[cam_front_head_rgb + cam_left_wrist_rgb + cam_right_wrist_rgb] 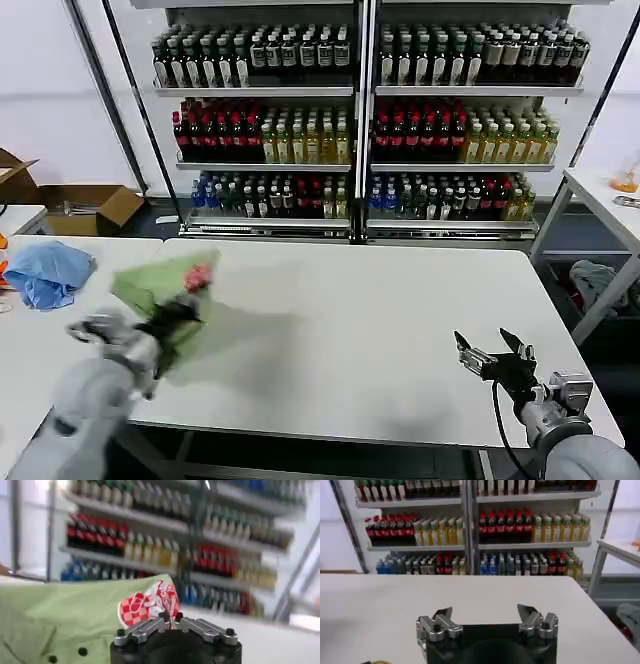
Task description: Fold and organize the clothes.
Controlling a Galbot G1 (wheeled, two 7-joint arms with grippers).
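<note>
left gripper [178, 312] clamped on the shirt [160, 285], lifted above the table's [380, 320] left edge — right gripper [492, 352] spread wide, empty, well apart near the right front corner.

Shirt [160, 285] above table's [380, 320] left part, blue cloth [45, 273] farther left.

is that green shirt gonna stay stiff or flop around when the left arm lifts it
Probably floppy: the light green cotton shirt hangs bunched and creased from the left gripper, which pinches it near the red label. It seems light, since one small pinch carries it above the white table. Loose parts will likely swing and drape. The right gripper waits open over the table.
</note>
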